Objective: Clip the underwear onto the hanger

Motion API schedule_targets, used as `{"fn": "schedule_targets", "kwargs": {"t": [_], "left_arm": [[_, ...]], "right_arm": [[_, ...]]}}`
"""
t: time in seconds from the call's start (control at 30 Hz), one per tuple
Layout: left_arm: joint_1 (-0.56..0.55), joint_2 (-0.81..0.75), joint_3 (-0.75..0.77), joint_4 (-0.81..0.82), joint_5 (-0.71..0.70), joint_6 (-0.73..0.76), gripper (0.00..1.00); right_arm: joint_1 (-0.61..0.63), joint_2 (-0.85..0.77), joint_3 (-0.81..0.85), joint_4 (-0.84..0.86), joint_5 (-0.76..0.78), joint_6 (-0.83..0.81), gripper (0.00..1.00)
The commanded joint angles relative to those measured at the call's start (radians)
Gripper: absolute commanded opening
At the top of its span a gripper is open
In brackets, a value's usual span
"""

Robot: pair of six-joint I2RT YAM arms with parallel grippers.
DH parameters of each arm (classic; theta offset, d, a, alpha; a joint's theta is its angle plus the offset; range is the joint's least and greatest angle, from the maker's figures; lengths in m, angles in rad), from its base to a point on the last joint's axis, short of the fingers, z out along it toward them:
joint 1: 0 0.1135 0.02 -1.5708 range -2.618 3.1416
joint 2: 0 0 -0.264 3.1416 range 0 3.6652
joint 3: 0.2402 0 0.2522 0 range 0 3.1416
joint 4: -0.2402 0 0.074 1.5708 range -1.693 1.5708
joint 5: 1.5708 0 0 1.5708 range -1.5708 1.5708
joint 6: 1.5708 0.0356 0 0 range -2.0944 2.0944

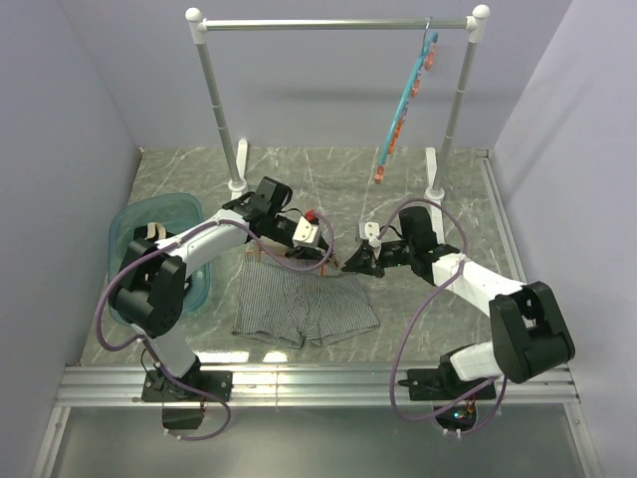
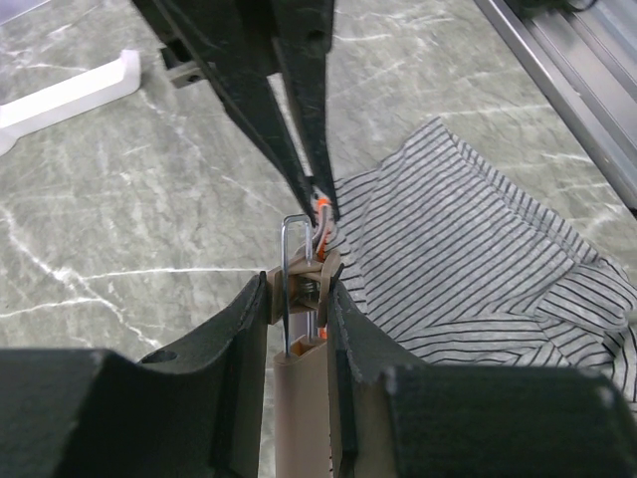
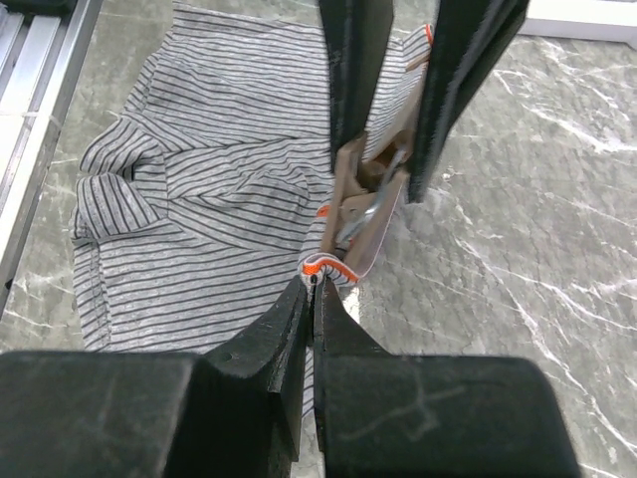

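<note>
Nearest me, the left arm and the right arm reach in over the table. Most of the underwear lies flat on it, between them. The left gripper squeezes one end of the hanger, its fingers partly closed on the wood. The right gripper is pinched tight on the waistband edge and holds it up right beside the clip. I can't tell if the clip bites the cloth. I think the job is well under way.

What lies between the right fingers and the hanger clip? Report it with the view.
The underwear's orange-trimmed waistband edge, pinched in the right fingers, spans to the hanger clip; right wrist view.
</note>
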Motion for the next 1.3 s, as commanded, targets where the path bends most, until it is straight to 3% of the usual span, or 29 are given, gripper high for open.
{"fn": "schedule_targets", "kwargs": {"t": [0.0, 0.3, 0.67, 1.0, 1.27], "left_arm": [[-0.010, -0.021, 0.025, -0.101, -0.010, 0.117, 0.00], [-0.011, -0.018, 0.019, -0.063, -0.036, 0.073, 0.00], [-0.011, -0.002, 0.028, -0.092, -0.068, 0.091, 0.00], [0.010, -0.119, -0.006, 0.019, -0.028, -0.036, 0.00], [0.017, -0.157, 0.002, 0.000, -0.002, -0.025, 0.00]], "right_arm": [[0.009, -0.052, -0.005, 0.036, -0.004, -0.029, 0.00], [0.009, -0.091, -0.006, -0.032, -0.001, -0.125, 0.00], [0.009, -0.114, -0.017, -0.023, 0.007, -0.107, 0.00], [0.021, -0.099, -0.016, 0.031, 0.047, -0.059, 0.00], [0.027, -0.088, -0.005, 0.046, 0.068, -0.027, 0.00]]}}
